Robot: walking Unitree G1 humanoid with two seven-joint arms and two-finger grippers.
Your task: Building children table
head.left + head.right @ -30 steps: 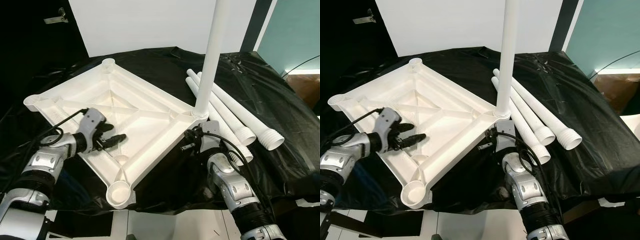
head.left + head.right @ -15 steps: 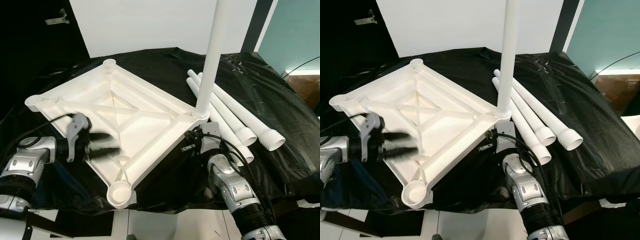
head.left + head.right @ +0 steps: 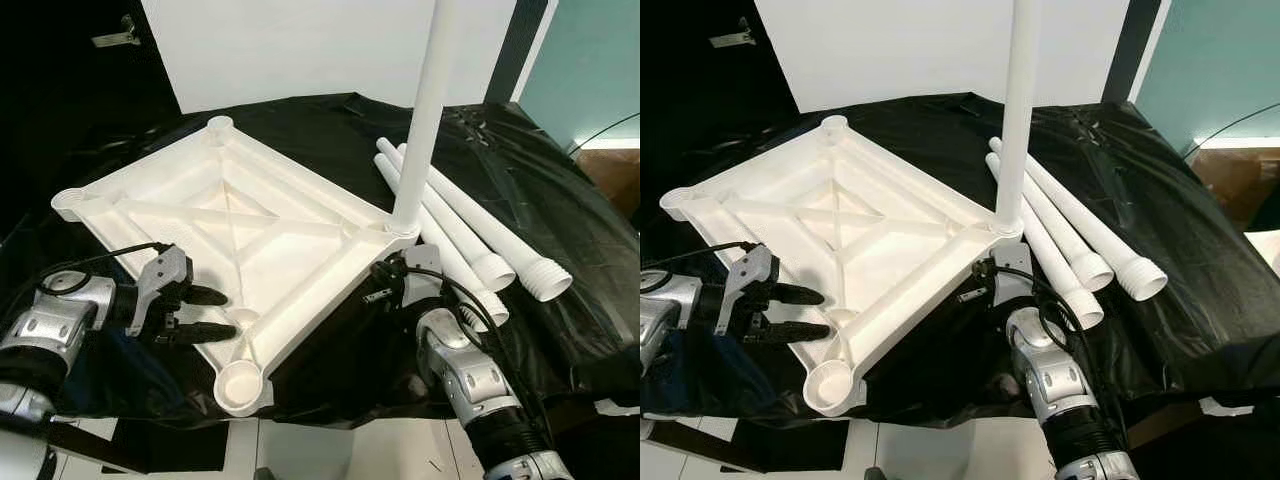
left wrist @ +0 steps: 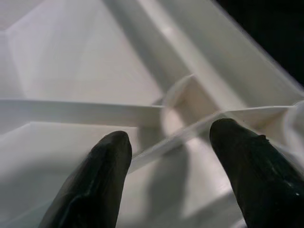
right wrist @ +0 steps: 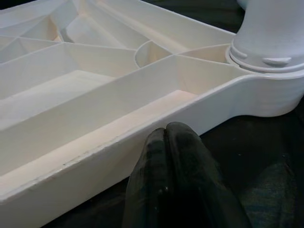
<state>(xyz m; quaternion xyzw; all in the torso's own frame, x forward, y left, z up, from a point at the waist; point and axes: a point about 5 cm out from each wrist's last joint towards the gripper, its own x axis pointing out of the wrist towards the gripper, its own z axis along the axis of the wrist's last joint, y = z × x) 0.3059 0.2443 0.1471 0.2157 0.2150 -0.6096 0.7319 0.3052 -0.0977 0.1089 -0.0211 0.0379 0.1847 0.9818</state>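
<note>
On the black sheet (image 3: 560, 200) covering the work surface, the white tabletop (image 3: 230, 220) is laid upside down, ribs up, with one leg (image 3: 425, 120) standing upright in its right corner socket. Three loose legs (image 3: 480, 245) are lying side by side just right of it. Compared with a second ago, the left gripper (image 3: 205, 312) has been drawn back from the middle of the ribbed underside to the near left edge, and its blur of half a second ago is gone; its two fingers (image 4: 102, 175) are spread apart with nothing between them, pointed at a rib junction. The right gripper (image 5: 173, 156) is kept where it was, low against the outer rim below the standing leg, its fingers pressed together on nothing. In the head views its fingertips are on the near side of the tabletop's edge. The top of the upright leg is cut off by the frame.
</note>
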